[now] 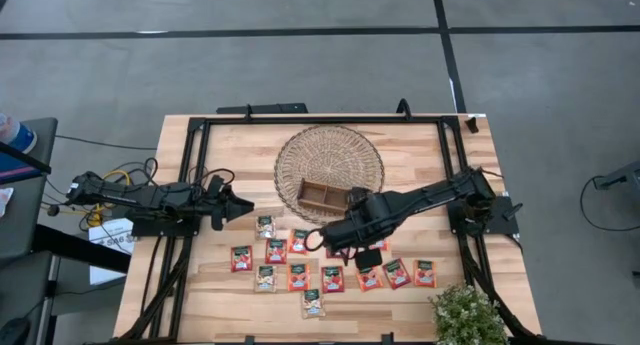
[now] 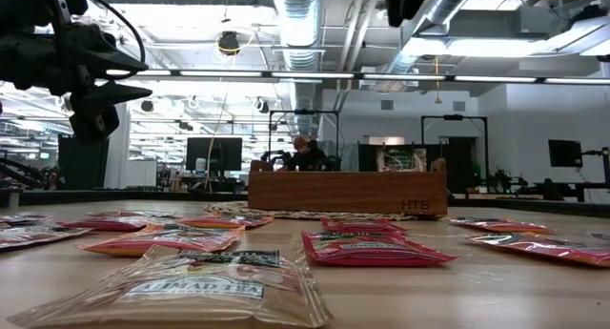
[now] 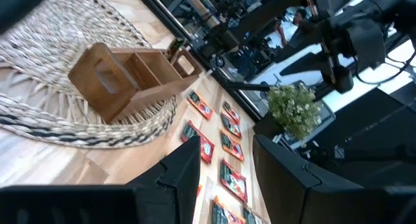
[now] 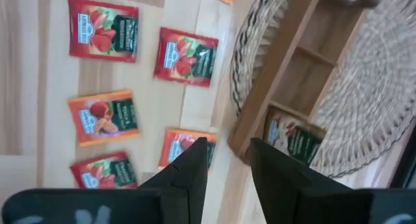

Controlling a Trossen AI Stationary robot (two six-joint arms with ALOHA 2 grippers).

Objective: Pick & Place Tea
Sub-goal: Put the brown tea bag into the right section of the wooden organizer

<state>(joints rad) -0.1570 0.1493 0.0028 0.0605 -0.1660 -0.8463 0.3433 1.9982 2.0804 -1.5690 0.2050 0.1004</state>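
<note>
Right gripper (image 1: 345,243) hovers just beside the wooden tray (image 1: 322,195), fingers narrowly parted, holding nothing visible; one sachet (image 4: 292,139) already lies in a tray compartment; remaining tea sachets (image 1: 300,276) lie near the tray on the table (image 1: 225,295); next move, judged: draw back away from the tray; left gripper (image 1: 232,207) waits beside the woven mat (image 1: 330,145), narrowly parted.

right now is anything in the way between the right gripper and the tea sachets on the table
Nothing visible blocks it. The right gripper hangs open and empty near the wooden tray's edge, with bare tabletop and loose tea sachets lying flat in front of it. One sachet already sits in a tray compartment. The left gripper waits apart.
</note>
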